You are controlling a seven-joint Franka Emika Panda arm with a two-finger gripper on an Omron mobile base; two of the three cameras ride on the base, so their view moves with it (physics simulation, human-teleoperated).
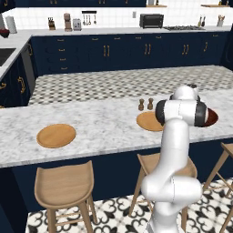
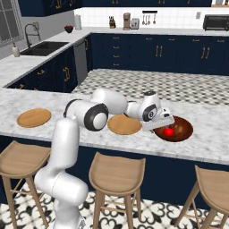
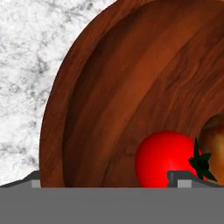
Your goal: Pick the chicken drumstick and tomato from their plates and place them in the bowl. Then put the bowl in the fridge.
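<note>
With the tomato (image 3: 164, 157) lying in the bowl (image 2: 184, 129) beside the chicken drumstick (image 3: 215, 133), both plates (image 2: 34, 117) bare and the gripper (image 2: 163, 126) spread wide and empty above it, the filling seems finished, so gripping the bowl's rim for the fridge comes next.

stools (image 1: 64, 184) at counter (image 1: 104, 132) | shakers (image 1: 145, 104) | toaster oven (image 1: 151, 20) | sink (image 2: 42, 47)

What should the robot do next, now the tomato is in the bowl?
Probably lower the open claw, then grip the bowl's rim. The tomato already lies inside, beside something brown, both plates look bare, and the fridge step remains.
</note>
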